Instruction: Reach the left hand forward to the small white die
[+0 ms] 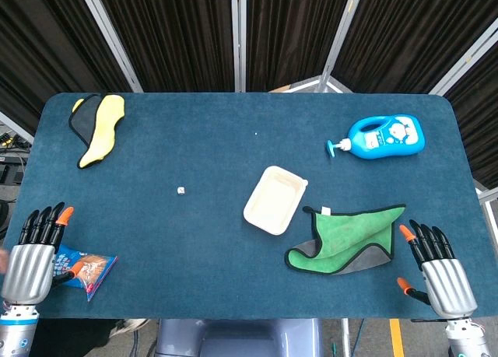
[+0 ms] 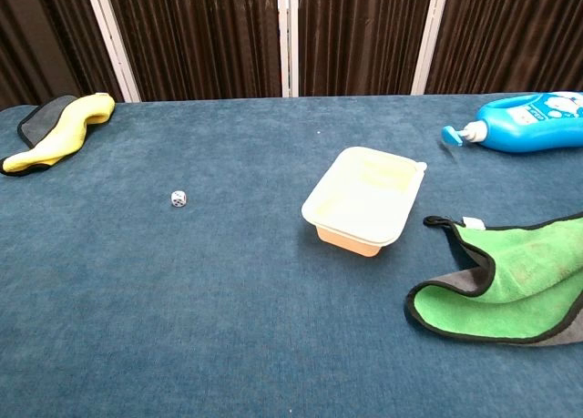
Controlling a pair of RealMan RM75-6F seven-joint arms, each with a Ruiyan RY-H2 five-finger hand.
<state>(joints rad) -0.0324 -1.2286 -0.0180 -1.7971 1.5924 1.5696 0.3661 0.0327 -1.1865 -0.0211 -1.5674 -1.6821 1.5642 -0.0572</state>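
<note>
The small white die [image 1: 180, 190] lies on the blue table [image 1: 233, 139], left of centre; the chest view shows the die [image 2: 178, 198] alone on the cloth. My left hand [image 1: 35, 252] hovers at the table's near left corner, fingers spread and holding nothing, well short of the die and to its left. My right hand [image 1: 436, 264] sits at the near right corner, fingers also apart and empty. Neither hand appears in the chest view.
A snack packet [image 1: 87, 268] lies right beside my left hand. A cream tray [image 1: 275, 199] stands near the centre, a green cloth [image 1: 346, 240] near right, a blue bottle [image 1: 385, 137] far right, a yellow cloth [image 1: 101, 128] far left.
</note>
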